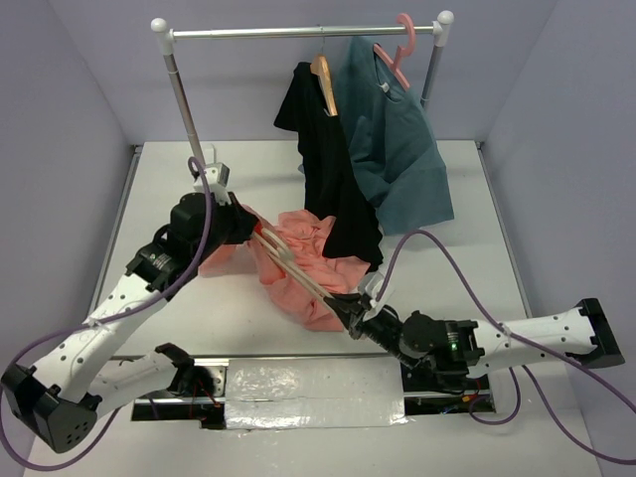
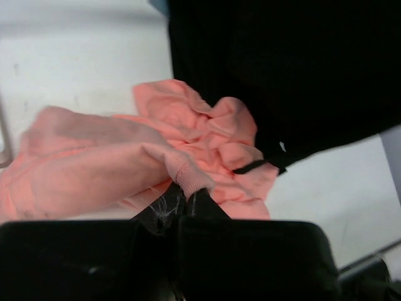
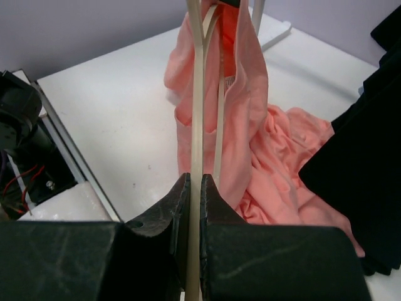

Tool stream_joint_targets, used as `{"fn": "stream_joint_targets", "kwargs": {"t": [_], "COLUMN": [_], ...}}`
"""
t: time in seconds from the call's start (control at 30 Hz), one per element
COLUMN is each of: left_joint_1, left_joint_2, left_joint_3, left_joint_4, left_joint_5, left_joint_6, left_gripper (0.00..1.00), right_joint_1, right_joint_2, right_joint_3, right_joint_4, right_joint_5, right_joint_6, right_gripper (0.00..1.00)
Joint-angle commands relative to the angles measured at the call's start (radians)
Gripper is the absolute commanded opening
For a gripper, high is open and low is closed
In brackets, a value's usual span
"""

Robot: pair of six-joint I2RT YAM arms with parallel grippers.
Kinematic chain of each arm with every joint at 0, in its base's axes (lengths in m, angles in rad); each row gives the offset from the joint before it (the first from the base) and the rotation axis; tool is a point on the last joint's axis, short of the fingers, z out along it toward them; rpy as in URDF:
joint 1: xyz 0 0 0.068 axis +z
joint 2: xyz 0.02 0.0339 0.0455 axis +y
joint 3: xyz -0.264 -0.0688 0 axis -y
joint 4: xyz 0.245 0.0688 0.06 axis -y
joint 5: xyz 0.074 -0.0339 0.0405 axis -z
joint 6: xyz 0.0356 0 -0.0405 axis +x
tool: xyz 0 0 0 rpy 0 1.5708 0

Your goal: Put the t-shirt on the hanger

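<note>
The salmon t-shirt (image 1: 303, 231) is bunched at the middle of the table (image 1: 477, 199), partly lifted on its left side and partly tucked under the hem of a black shirt (image 1: 333, 189). Its ribbed edge is pinched by the left gripper (image 1: 248, 224), whose jaws are seen in the left wrist view closed tight on a fold of the cloth (image 2: 188, 179).

The pale hanger (image 1: 298, 268) is held slantwise above the table, running from the near right towards the far left. One thin bar of it is clamped in the right gripper (image 1: 353, 306), with the jaws narrowed onto it from both sides (image 3: 194, 194). In the right wrist view the salmon cloth (image 3: 250, 125) is draped against the far part of the hanger (image 3: 197, 94); whether the hanger is inside the shirt cannot be told.

On the rail (image 1: 298, 32) at the far side, the black shirt is hung on a brown wooden hanger (image 1: 323, 79) and a teal shirt (image 1: 397, 149) on a pink hanger (image 1: 397, 55).
</note>
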Motion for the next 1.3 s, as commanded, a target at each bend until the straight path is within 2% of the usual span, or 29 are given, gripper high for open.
{"fn": "stream_joint_targets", "kwargs": {"t": [0.0, 0.23, 0.4, 0.53, 0.67, 0.7, 0.83, 1.03, 1.27], "left_joint_1": [-0.046, -0.057, -0.057, -0.052, -0.043, -0.045, -0.048, -0.123, -0.137], "left_joint_2": [-0.041, -0.022, -0.047, 0.033, 0.169, 0.233, 0.311, 0.300, 0.217], "left_joint_3": [0.059, 0.138, 0.230, 0.326, 0.407, 0.421, 0.480, 0.560, 0.432], "left_joint_4": [0.066, 0.020, -0.092, -0.181, -0.149, -0.138, -0.072, -0.139, -0.078], "left_joint_5": [0.085, 0.185, -0.009, 0.005, 0.163, 0.286, 0.506, 0.615, 0.731], "left_joint_6": [0.039, 0.141, 0.177, 0.195, 0.224, 0.247, 0.255, 0.327, 0.352], "left_gripper": [0.00, 0.00, 0.00, 0.00, 0.00, 0.00, 0.00, 0.00, 0.00], "right_joint_1": [0.005, 0.003, 0.003, 0.002, -0.012, -0.029, -0.075, -0.090, -0.098], "right_joint_2": [0.008, -0.101, -0.242, -0.256, -0.211, -0.213, -0.270, -0.333, -0.268], "right_joint_3": [-0.025, -0.135, -0.180, -0.183, -0.209, -0.220, -0.259, -0.304, -0.322], "right_joint_4": [0.335, 0.470, 0.385, 0.416, 0.518, 0.547, 0.548, 0.558, 0.727], "right_joint_5": [-0.032, -0.159, -0.080, -0.005, 0.017, 0.002, -0.081, -0.083, -0.118], "right_joint_6": [-0.085, -0.085, -0.006, -0.038, -0.078, -0.075, -0.033, -0.038, -0.120], "right_gripper": [0.00, 0.00, 0.00, 0.00, 0.00, 0.00, 0.00, 0.00, 0.00]}}
